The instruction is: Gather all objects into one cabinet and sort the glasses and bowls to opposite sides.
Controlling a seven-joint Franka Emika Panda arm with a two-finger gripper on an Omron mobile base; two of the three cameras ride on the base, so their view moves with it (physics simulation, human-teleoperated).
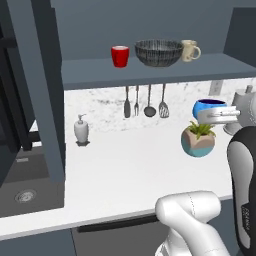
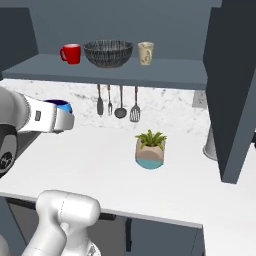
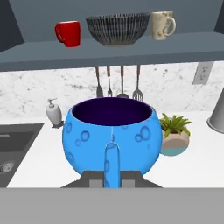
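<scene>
My gripper point(image 3: 111, 178) is shut on the small blue mug point(image 3: 111, 131), pinching its blue handle on its near side. I hold it in the air above the white counter, below the cabinet shelf point(image 1: 150, 74). From the base views the blue mug point(image 1: 209, 105) point(image 2: 59, 104) peeks out behind the gripper point(image 1: 219, 116) point(image 2: 64, 120). On the shelf stand the red cup point(image 1: 120, 56) point(image 2: 71, 53) point(image 3: 68, 33), then the large dark striped bowl point(image 1: 158, 52) point(image 2: 108, 53) point(image 3: 118, 28), then the beige mug point(image 1: 189, 50) point(image 2: 145, 52) point(image 3: 162, 25).
The cabinet door point(image 1: 40, 90) point(image 2: 232, 90) stands open. A teal plant pot point(image 1: 198, 141) point(image 2: 150, 152) sits on the counter right of the held mug. A white soap dispenser point(image 1: 81, 131) stands by the sink point(image 1: 25, 195). Utensils point(image 1: 145, 102) hang on the backsplash.
</scene>
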